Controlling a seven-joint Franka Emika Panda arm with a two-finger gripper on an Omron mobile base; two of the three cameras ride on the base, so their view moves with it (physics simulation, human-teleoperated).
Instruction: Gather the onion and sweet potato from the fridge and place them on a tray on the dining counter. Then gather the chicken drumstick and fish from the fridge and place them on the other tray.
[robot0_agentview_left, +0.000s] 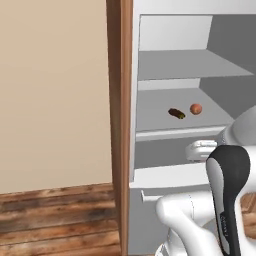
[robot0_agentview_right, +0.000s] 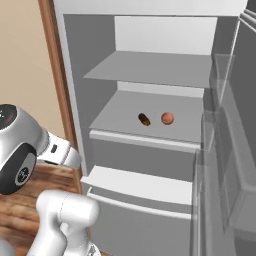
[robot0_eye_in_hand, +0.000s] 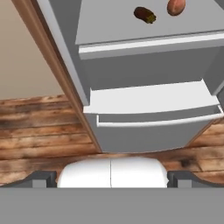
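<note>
The fridge (robot0_agentview_left: 170, 65) stands open, showing a white interior with grey shelves. On its middle shelf lie the round orange-brown onion (robot0_agentview_left: 196, 108) (robot0_agentview_right: 167, 118) (robot0_eye_in_hand: 176, 6) and, just left of it, the dark elongated sweet potato (robot0_agentview_left: 176, 113) (robot0_agentview_right: 144, 119) (robot0_eye_in_hand: 145, 14), slightly apart. My gripper (robot0_eye_in_hand: 112, 179) is open and holds nothing. It hangs in front of the fridge, below the shelf level, well short of both vegetables. The tray, dining counter, chicken drumstick and fish are out of view.
A wood-brown frame (robot0_agentview_left: 122, 100) borders the fridge on the left, beside a beige wall (robot0_agentview_left: 50, 90). The open fridge door with clear bins (robot0_agentview_right: 230, 150) stands on the right. A white drawer (robot0_eye_in_hand: 153, 118) juts out low in the fridge above the plank floor (robot0_eye_in_hand: 39, 135).
</note>
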